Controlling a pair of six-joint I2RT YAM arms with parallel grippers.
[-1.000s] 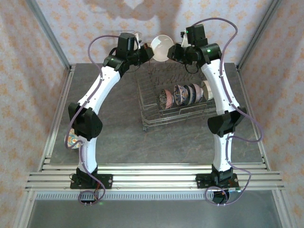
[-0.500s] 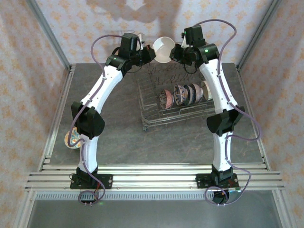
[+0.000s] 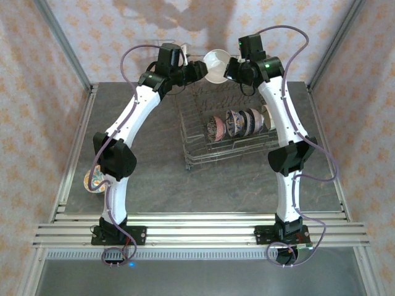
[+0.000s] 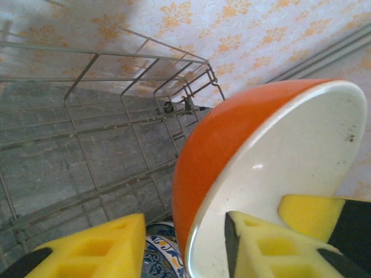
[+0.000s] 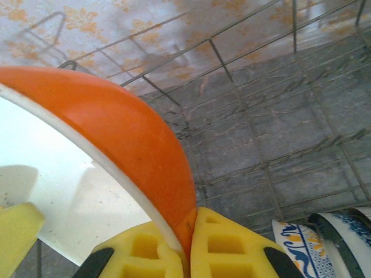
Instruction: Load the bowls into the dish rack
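Bowl: orange ceramic bowl [image 3: 216, 64], white inside, above far end of grey wire dish rack [image 3: 192, 135].
Right hand [image 5: 186, 231]: pinching its rim.
Left hand [image 4: 185, 243]: spread, straddling rim.
Advice: withdraw left hand, then lower bowl edge-on into rack.

The raised bowl [image 3: 216, 63] sits between the left hand [image 3: 202, 68] and the right hand [image 3: 228, 69], over the far side of the dish rack [image 3: 196, 153]. Below both hands, a row of bowls [image 3: 237, 123] stands inside it.
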